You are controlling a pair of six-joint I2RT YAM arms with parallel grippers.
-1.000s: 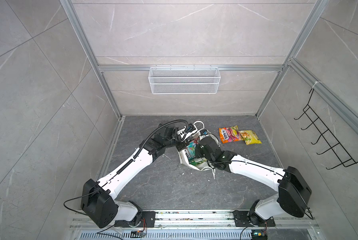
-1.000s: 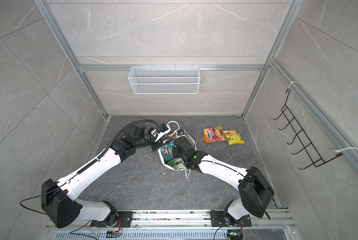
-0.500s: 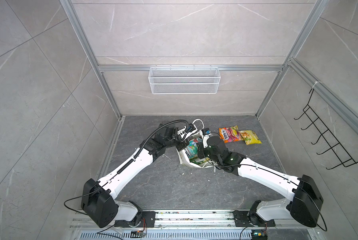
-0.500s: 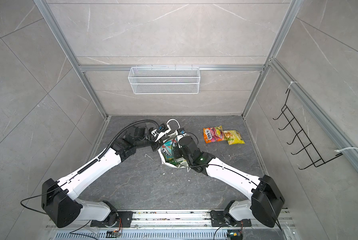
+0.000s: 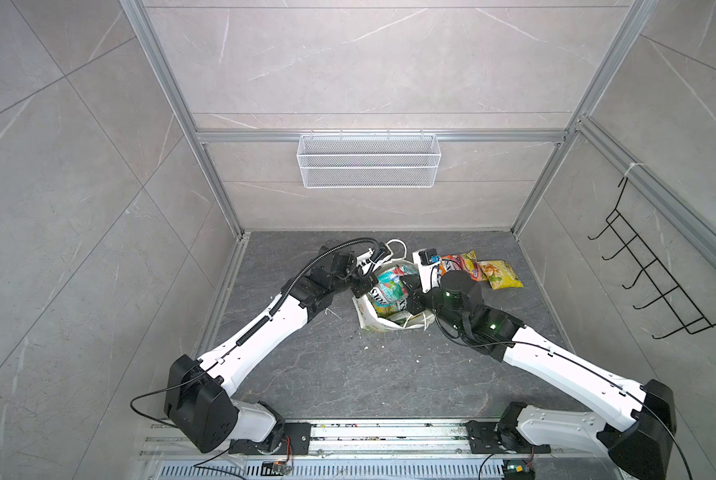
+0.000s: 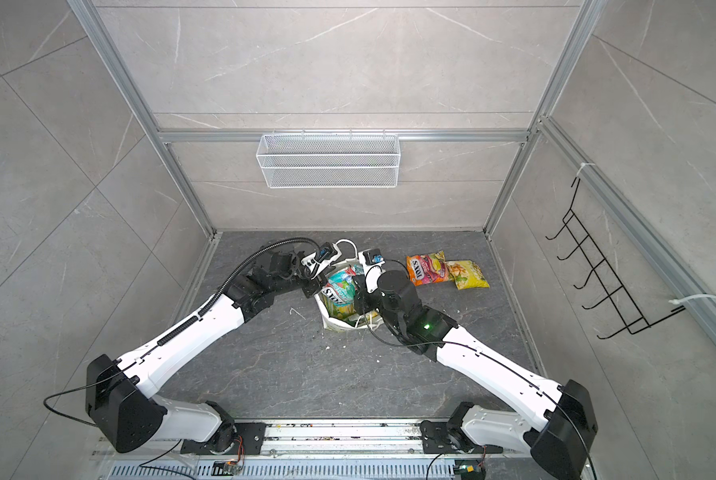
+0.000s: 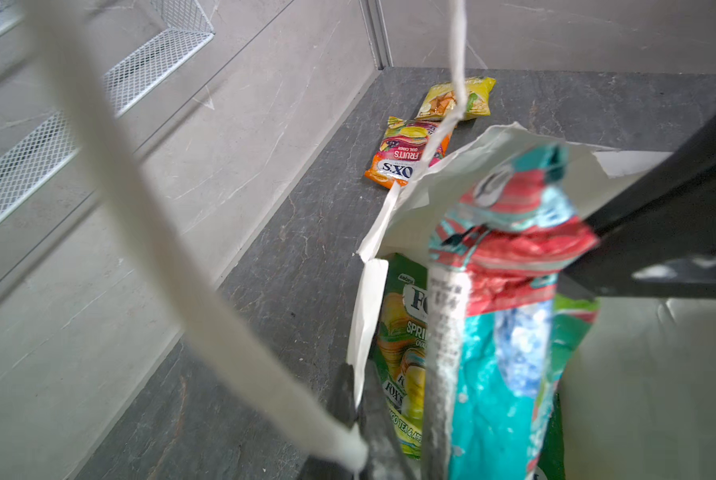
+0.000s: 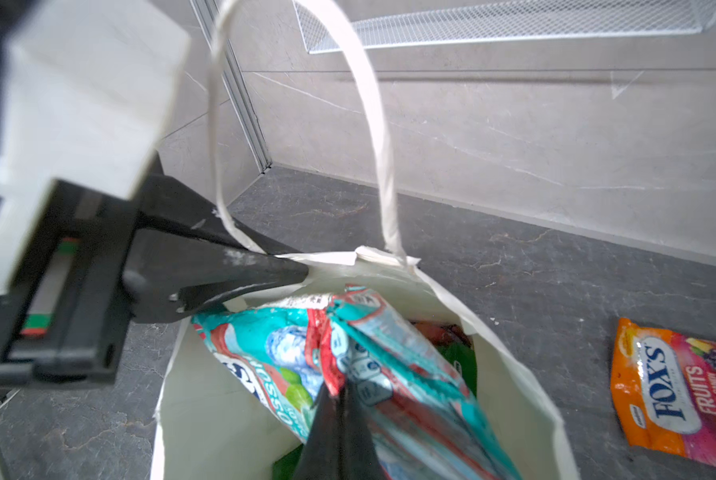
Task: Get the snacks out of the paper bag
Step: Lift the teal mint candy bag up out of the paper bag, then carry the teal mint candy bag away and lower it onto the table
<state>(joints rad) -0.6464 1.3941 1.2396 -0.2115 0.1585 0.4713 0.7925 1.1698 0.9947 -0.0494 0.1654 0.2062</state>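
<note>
The white paper bag [image 5: 375, 325] [image 6: 334, 323] stands open mid-floor. My left gripper [image 7: 358, 399] [image 5: 364, 286] is shut on the bag's rim beside a cord handle. My right gripper [image 8: 339, 390] [image 5: 408, 293] reaches into the mouth from above, shut on the top edge of a teal snack pouch [image 8: 393, 353] [image 7: 497, 374] [image 6: 341, 286] that sticks up above the rim. A green-yellow pouch [image 7: 402, 345] lies deeper inside. An orange pouch [image 5: 460, 266] [image 8: 676, 395] and a yellow pouch [image 5: 501, 279] [image 7: 456, 97] lie on the floor to the bag's right.
A white wire mesh basket [image 5: 368, 166] hangs on the back wall. A black hook rack [image 5: 655, 282] is fixed to the right wall. The bag's loose cord handle [image 8: 372, 104] arcs up over the mouth.
My right arm has drawn up and back, and the teal pouch has risen further out of the bag's mouth. The left arm holds the rim in the same place.
</note>
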